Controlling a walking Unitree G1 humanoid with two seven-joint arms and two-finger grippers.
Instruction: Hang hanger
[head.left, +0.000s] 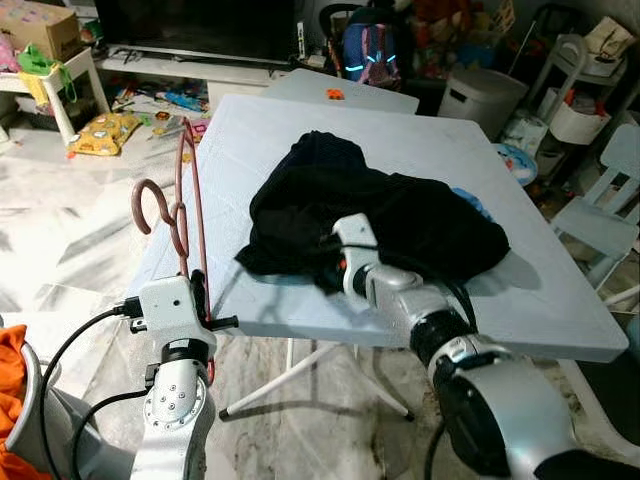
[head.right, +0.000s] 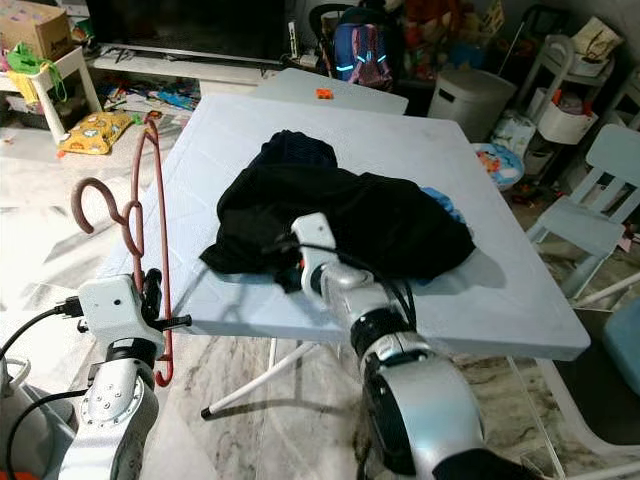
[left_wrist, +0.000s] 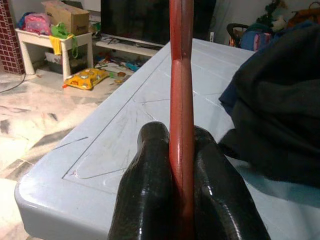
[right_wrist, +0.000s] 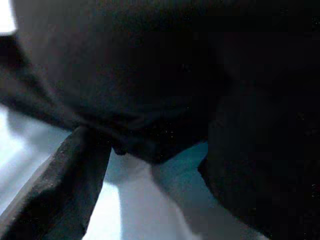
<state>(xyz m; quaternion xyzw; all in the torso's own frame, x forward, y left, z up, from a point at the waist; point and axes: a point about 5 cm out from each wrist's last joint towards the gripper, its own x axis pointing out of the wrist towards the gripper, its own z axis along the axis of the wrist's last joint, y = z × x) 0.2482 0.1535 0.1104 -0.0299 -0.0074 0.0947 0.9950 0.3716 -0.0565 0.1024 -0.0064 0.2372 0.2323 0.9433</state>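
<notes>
Reddish-brown hanger (head.left: 190, 215), thin rod type, with a curled hook (head.left: 152, 205) at its upper end. Held upright just off the near left corner of the pale blue worktop (head.left: 420, 150), beside its edge; whether it touches the edge cannot be told.

Holder: left gripper (left_wrist: 182, 187), both black fingers (left_wrist: 150, 190) pressed tight on one rod of the hanger, the rod running straight up between them in the left wrist view.

Handling, by judgement: light and stiff, likely slender plastic or coated wire. The smooth round rod may swivel or slip between the pads if swung quickly. The long frame above the grip gives leverage, so the hook end will wag with small wrist turns. Best hold is low on a straight length, as now, leaving the hook free for a rail.

Associated item: black garment (head.left: 370, 215), soft and limp, heaped in the middle of the worktop; a blue cloth (head.left: 472, 203) peeks out from under its far right side.

Right gripper (head.left: 335, 265): at the near edge of the garment, its tips buried in dark fabric. The right wrist view is dark folds with a pale strip of worktop; whether its fingers are parted or closed on cloth cannot be told.

Surroundings: cluttered room, white chair (head.left: 610, 215) on the right.
</notes>
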